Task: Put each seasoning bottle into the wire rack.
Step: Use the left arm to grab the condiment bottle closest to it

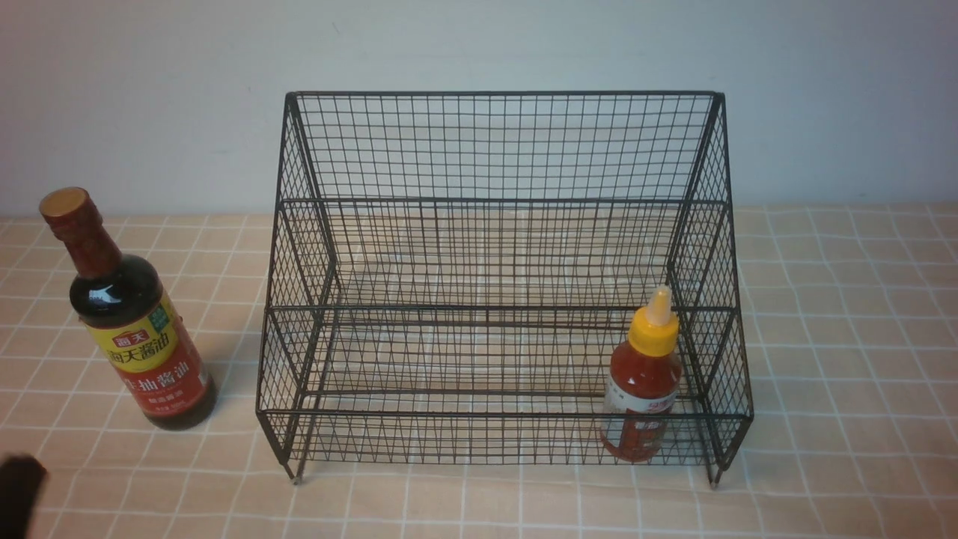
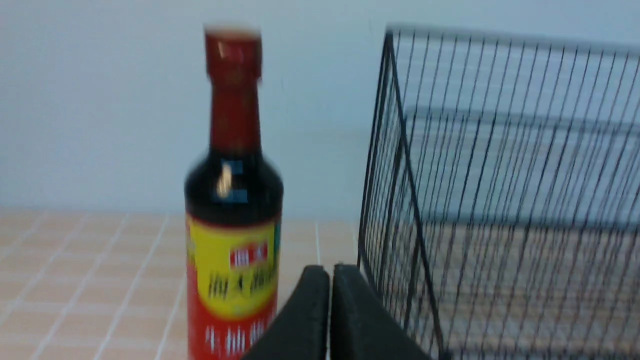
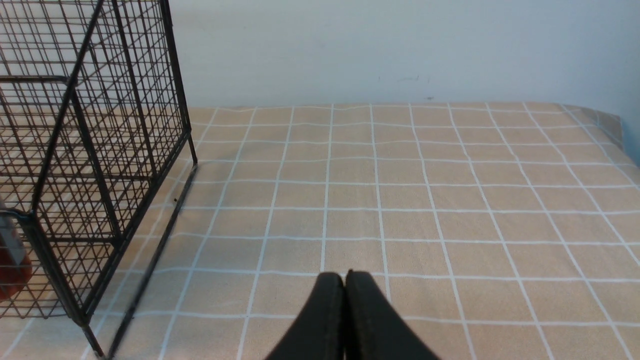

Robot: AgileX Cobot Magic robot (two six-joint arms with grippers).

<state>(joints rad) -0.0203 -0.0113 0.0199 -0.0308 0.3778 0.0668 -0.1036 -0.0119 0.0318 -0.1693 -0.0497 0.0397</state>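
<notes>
A black wire rack (image 1: 501, 202) stands in the middle of the table. The short red-sauce bottle (image 1: 644, 378) with a yellow nozzle cap stands upright in its lower tier at the right end. The tall soy-sauce bottle (image 1: 127, 314) stands upright on the table, left of the rack. In the left wrist view my left gripper (image 2: 330, 270) is shut and empty, between the soy-sauce bottle (image 2: 232, 200) and the wire rack (image 2: 400, 165), short of both. My right gripper (image 3: 345, 275) is shut and empty over bare cloth, right of the wire rack (image 3: 100, 150).
A beige checked cloth (image 1: 846, 352) covers the table, and a pale wall (image 1: 150, 90) rises behind it. A dark piece of my left arm (image 1: 19, 494) shows at the front view's lower left corner. The cloth's far right edge (image 3: 617, 130) shows in the right wrist view.
</notes>
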